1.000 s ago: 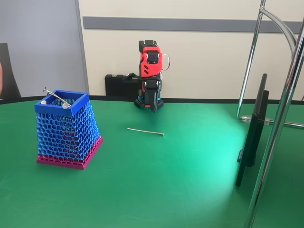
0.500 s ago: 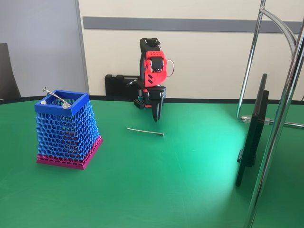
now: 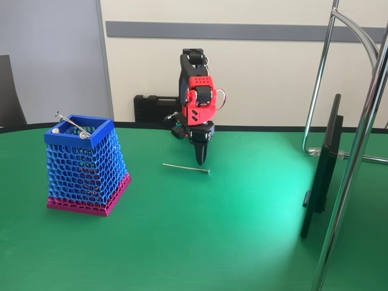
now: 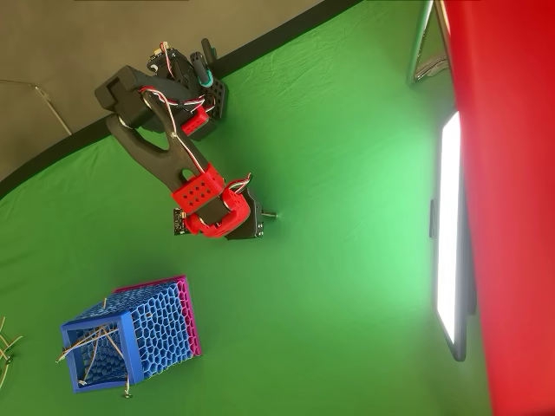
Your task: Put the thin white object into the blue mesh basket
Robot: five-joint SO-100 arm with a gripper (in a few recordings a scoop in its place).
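arm has swung forward and down over the last second: gripper (image 3: pixel 200 159) was tucked back near its base, now points straight down with its tip just above the table, close behind the stick (image 3: pixel 185 168). reads as the approach to a pick; no contact yet as far as the fixed view shows. fingers look drawn together to a narrow point, but i cannot tell for sure whether they are parted.

stick lies flat on the green table (image 3: pixel 242 230), unmoved, well apart from the basket (image 3: pixel 86 163). in the wrist view the wrist covers most of it; one end (image 4: pixel 270 213) pokes out beside the gripper.

basket stands upright at the left of the fixed view. it already holds several thin sticks, some leaning out over the rim (image 4: pixel 95 347); one grey stick with ball ends (image 3: pixel 70 125) rests across the top.

next, by my judgement: open over the stick, lower, close.
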